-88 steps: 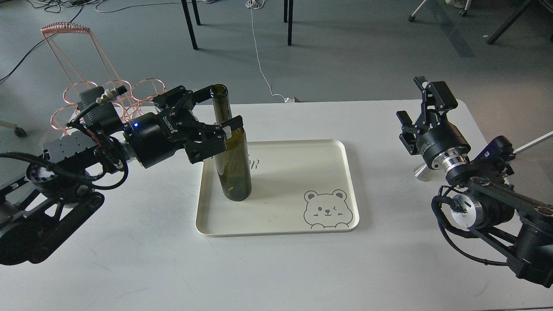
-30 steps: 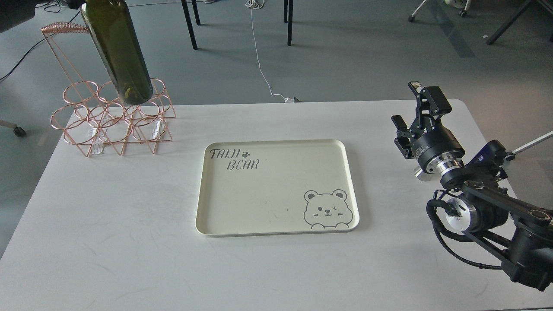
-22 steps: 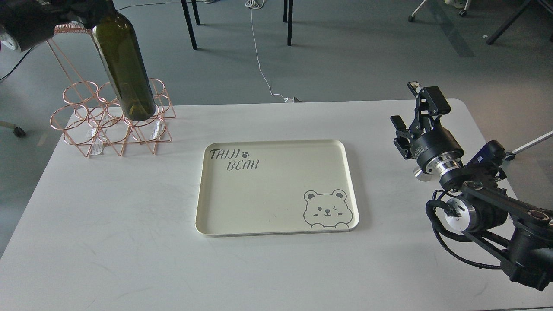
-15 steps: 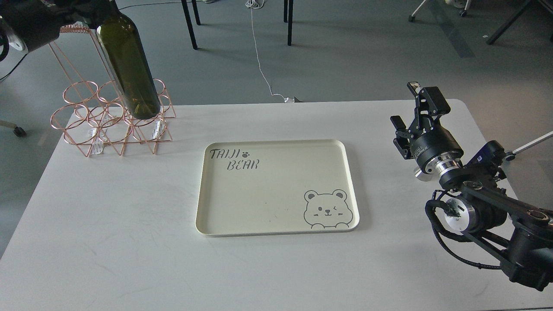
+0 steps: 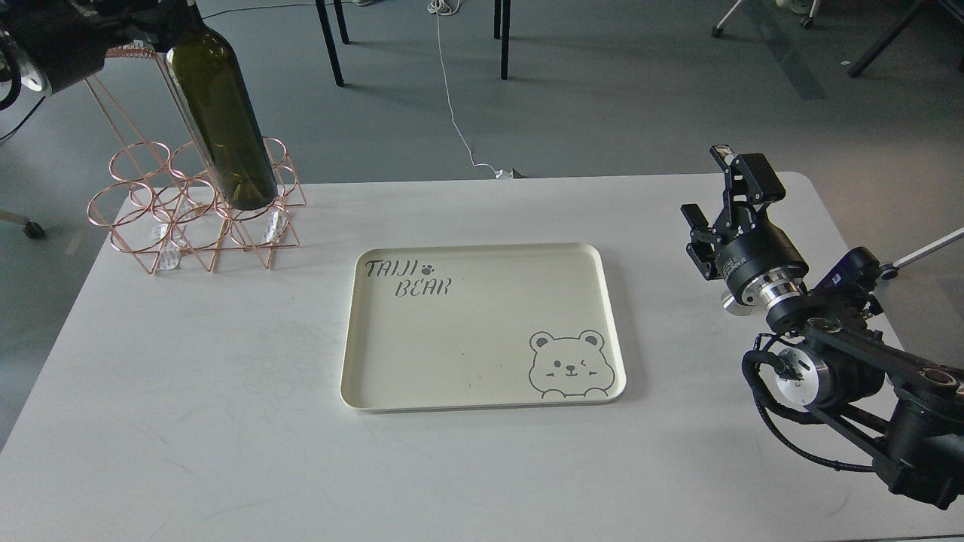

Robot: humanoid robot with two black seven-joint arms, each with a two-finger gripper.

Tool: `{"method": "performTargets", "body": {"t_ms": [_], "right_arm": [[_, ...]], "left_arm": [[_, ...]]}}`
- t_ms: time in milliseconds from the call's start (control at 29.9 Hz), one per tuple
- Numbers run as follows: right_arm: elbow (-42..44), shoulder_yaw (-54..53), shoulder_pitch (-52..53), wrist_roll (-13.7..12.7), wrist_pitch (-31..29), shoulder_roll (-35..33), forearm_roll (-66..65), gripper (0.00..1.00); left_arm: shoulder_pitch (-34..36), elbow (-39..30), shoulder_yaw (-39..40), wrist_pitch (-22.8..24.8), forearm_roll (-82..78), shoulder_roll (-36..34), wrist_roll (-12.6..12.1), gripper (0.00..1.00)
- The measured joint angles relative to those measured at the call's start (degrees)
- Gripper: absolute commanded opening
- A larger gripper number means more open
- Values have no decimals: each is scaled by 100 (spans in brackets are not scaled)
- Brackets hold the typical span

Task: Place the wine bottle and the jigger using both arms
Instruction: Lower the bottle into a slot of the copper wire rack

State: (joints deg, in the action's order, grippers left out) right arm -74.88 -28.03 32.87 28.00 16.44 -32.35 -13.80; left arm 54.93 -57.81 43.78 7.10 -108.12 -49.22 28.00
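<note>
The wine bottle [image 5: 222, 120] is dark olive green and tilted, with its top leaning left and its neck cut off by the view's top edge. Its base hangs above the copper wire rack [image 5: 143, 226] at the table's back left. My left gripper [image 5: 154, 19] shows only in part at the top left corner, holding the bottle by its upper part. My right gripper [image 5: 712, 184] is open and empty at the right side of the table. The jigger [image 5: 729, 299] shows only as a shiny sliver behind the right wrist.
A cream tray [image 5: 482, 354] with a bear drawing and the words TAIJI BEAR lies in the middle of the white table [image 5: 226, 421]. Chair legs and a white cable are on the floor beyond the table.
My left gripper lifted the bottle off the tray, carried it to the back left and now holds its base above the rack. My right arm has barely moved.
</note>
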Motion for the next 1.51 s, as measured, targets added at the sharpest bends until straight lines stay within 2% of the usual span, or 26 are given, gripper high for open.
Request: {"method": "performTargets", "body": {"t_ms": [635,1505], "right_arm": [[0,0,0,0,-1,-8,0,99],[-9,0,-18,0,0,-18,0,99]], "left_arm": [[-16,227,-44,-150,20,180,0,15],[0,358,-265,-227,1,92,1,15]]}}
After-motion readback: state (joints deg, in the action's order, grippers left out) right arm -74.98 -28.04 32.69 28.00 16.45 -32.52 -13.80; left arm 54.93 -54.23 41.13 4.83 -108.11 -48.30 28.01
